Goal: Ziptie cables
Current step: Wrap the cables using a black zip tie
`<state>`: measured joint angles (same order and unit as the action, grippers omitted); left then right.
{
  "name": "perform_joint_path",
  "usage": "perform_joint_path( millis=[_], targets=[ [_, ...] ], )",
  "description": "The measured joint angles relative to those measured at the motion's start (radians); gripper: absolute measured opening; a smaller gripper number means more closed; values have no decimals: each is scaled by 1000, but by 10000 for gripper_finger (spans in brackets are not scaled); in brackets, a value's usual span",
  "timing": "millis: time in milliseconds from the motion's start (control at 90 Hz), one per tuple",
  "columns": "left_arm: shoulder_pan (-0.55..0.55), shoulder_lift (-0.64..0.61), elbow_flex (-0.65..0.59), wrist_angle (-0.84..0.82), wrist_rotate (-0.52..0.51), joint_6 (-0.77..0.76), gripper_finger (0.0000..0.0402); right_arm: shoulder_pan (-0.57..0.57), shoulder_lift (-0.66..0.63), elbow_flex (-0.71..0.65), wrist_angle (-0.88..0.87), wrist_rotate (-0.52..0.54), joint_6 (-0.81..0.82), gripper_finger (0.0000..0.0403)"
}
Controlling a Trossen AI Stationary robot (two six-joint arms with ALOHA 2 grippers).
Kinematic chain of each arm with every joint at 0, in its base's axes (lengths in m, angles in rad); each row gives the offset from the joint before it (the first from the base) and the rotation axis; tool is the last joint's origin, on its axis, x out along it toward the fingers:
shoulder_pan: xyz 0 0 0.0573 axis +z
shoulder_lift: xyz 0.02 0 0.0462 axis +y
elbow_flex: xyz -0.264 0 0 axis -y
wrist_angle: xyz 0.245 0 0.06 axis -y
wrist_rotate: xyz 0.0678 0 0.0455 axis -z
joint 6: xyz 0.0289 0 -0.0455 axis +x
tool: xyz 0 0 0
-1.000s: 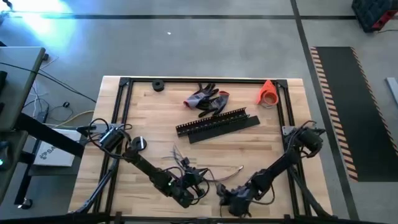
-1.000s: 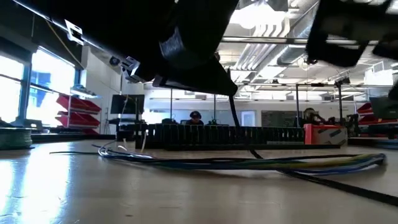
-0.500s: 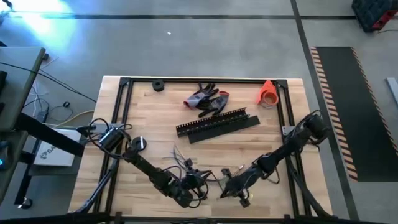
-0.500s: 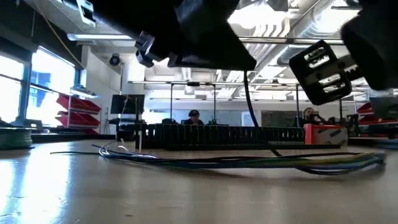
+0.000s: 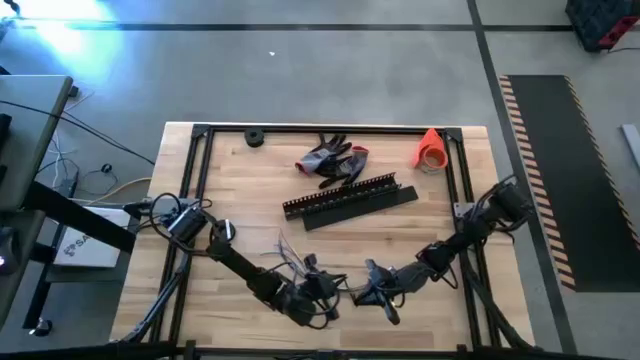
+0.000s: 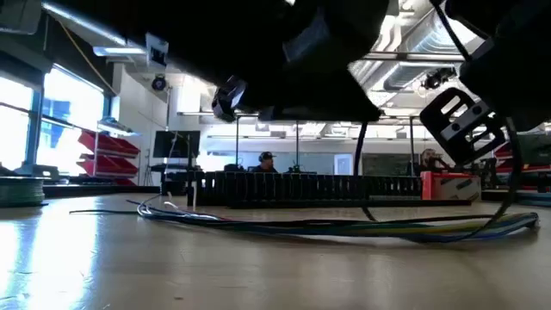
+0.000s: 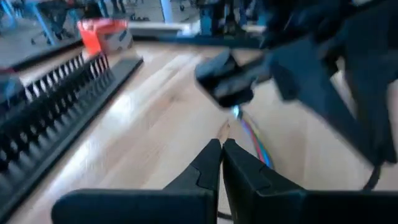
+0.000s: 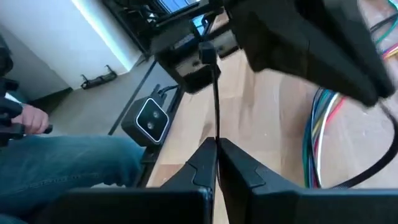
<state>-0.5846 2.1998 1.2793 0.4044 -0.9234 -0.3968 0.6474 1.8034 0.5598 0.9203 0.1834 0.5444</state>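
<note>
Jaws pinched: right gripper (image 8: 216,149) on zip tie (image 8: 215,99), left gripper (image 7: 222,151) also on zip tie. Loop it snugly around cables (image 6: 344,226), keeping tension.

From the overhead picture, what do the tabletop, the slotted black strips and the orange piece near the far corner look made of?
The tabletop looks like pale butcher-block wood with visible plank seams and a matte finish. The slotted strips look like matte black moulded plastic, judging by their comb-like teeth. The orange piece seems to be plastic, possibly a cone or a roll; too small to tell.
</note>
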Motion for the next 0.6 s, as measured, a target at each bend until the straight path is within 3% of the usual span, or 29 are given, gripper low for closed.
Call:
perform_joint_path(
  millis=[189,600],
  targets=[
    [16,28,0,-21,58,-99,15,3,0,0,5,6,-7,0],
    [14,34,0,-53,-10,-50,82,3,0,1,5,8,-18,0]
  ],
)
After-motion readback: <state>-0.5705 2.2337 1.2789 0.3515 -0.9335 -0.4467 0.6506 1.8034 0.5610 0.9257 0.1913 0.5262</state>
